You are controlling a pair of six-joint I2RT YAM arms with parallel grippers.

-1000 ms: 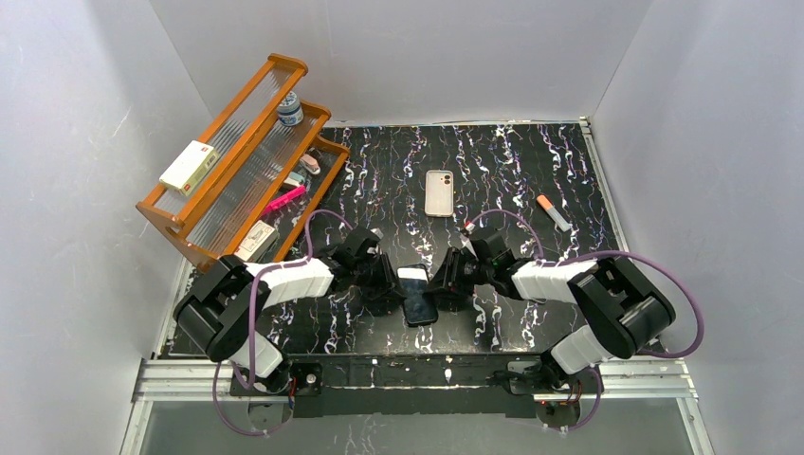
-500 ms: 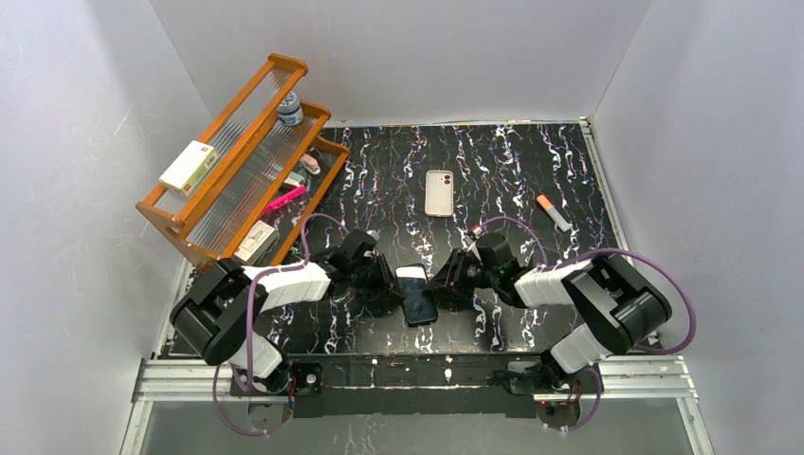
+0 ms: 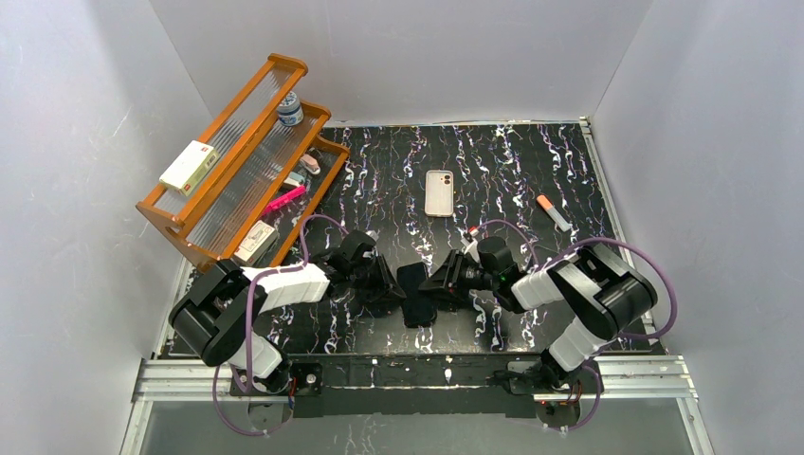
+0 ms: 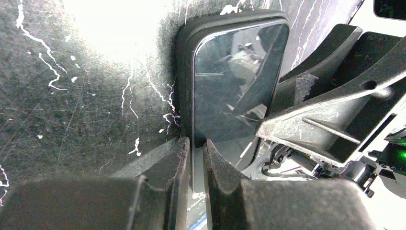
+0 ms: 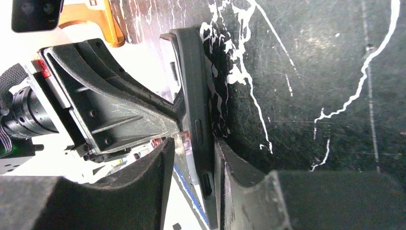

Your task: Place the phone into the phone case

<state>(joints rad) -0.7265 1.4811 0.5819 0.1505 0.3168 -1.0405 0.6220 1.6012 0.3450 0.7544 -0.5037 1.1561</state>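
**The left gripper clamps the phone near the front edge**

The left gripper is clenched on one side of the phone, its fingers pinching the thin rim. The right gripper is closing on the opposite side, its fingers still apart. The phone sits between them, close to the middle of the worktop's near edge. The phone case lies flat, well apart, toward the far edge.

Arms: we see black joints and white forearm shells on the left arm and right arm.
Cables: we see thin purple cables looping along both.
Left gripper: we see scuffed matte-black plastic fingers.
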